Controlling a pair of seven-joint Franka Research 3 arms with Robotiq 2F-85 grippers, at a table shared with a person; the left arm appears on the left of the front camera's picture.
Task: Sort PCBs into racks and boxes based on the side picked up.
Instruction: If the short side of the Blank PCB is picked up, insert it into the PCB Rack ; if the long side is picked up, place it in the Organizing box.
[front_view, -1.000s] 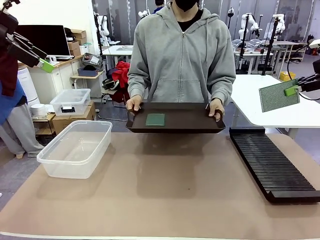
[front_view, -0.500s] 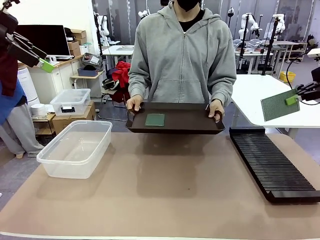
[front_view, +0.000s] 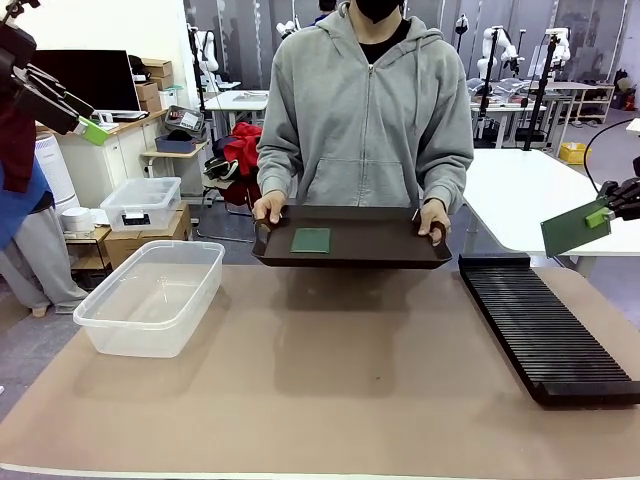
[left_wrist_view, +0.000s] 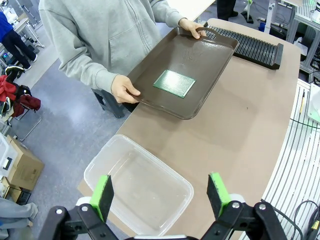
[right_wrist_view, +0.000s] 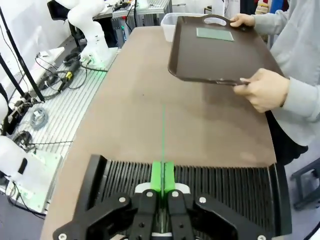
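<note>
The right pincer (front_view: 601, 215) reaches in at 3 o'clock of the front view, raised above the table (front_view: 330, 400). It is clamped tight on the middle of one end of a thin dark-green board (front_view: 574, 228). The held board hangs tilted, its free end dipping toward 8 o'clock. In the right wrist view this board shows edge-on as a fine green line (right_wrist_view: 163, 130) running out from between the closed green pads (right_wrist_view: 157, 175), with the black slotted rack (right_wrist_view: 225, 187) lying beyond them.

The left pincer (front_view: 95, 130) is poised high at 10 o'clock, off the table's left side. In its own view its jaws stand wide and hold nothing, with the two green fingers (left_wrist_view: 103, 195) well apart above the tub (left_wrist_view: 175, 172).

The table has a plain tan top. Behind it are a white table at 2 o'clock, a grey floor, cardboard boxes, a dark monitor and a small lidded bin (front_view: 142, 203).

The clear tub (front_view: 150, 295) sits at 9 o'clock on the table, and its bottom shows through its walls. The rack (front_view: 545, 340) lies at 4 o'clock, running toward the far edge. At 12 o'clock a person in a grey hoodie holds a dark brown tray (front_view: 350, 257) by both handles, one hand (front_view: 268, 208) on each end. A second board (front_view: 310, 240) lies flat in the tray, left of its middle.
</note>
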